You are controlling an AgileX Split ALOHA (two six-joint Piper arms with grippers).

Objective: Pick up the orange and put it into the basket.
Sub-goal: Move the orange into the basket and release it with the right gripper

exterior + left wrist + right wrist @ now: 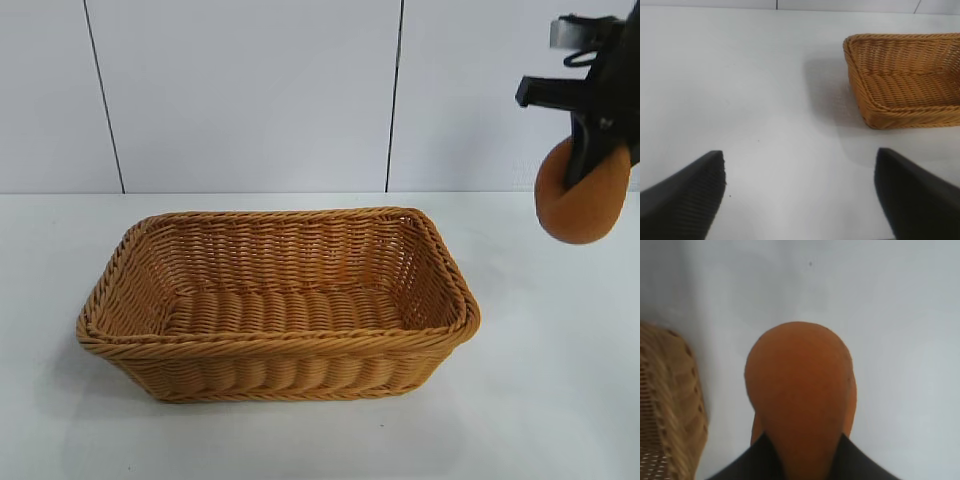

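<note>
The right gripper [592,165] is clenching the orange [583,200] and holding it in the air, well above the white table [560,400] and off to the side of the basket's right-hand rim. The fruit is hanging below the dark fingers, likely lifted this high so it can pass over the braided rim without catching. The wicker basket [275,345] is sitting near the middle of the table, its floor showing nothing inside. In the right wrist view, the orange [800,390] is in the lower middle of the frame, with the basket's edge [670,405] just beside it. The left gripper [800,192] is hovering with its fingers spread over bare table, apart from the basket's corner [855,75], seemingly idle.
</note>
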